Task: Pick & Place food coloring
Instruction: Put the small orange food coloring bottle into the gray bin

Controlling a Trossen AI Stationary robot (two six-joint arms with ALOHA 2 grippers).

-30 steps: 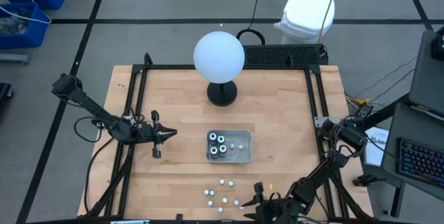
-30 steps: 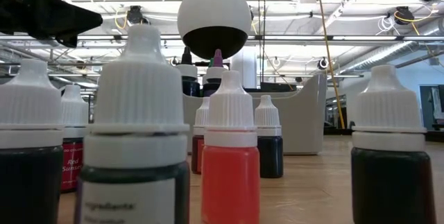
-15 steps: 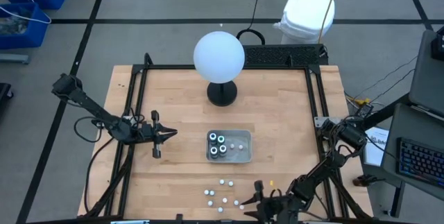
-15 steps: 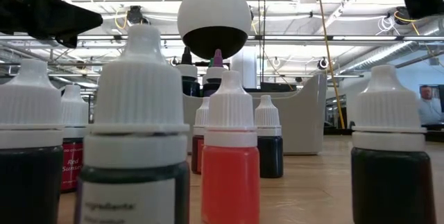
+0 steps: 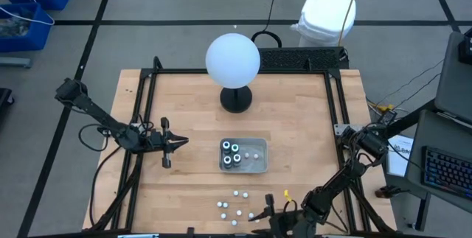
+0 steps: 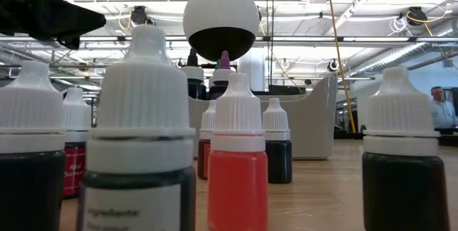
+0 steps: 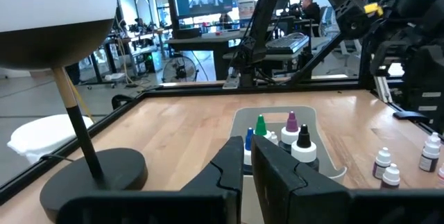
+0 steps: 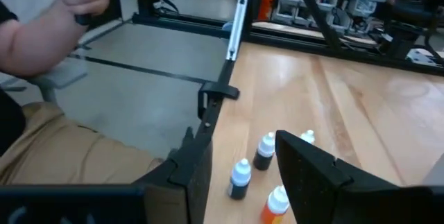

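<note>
Partly cropped — right tool (image 8: 239,165), bottles (image 8: 263,152)

Front bottles (image 6: 143,131): bodies cut off by the low view's lower edge.
Label print: blurred.
Loose bottles (image 5: 234,207): colours too small to tell from above.
Person (image 8: 48,78): cropped at edge.

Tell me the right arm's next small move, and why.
Probably lower the right gripper a little over the small bottles on the table's near edge and close on one. Its fingers stand open with nothing between them, several bottles are loose outside the grey tray, and the left gripper waits shut beside that tray.
</note>
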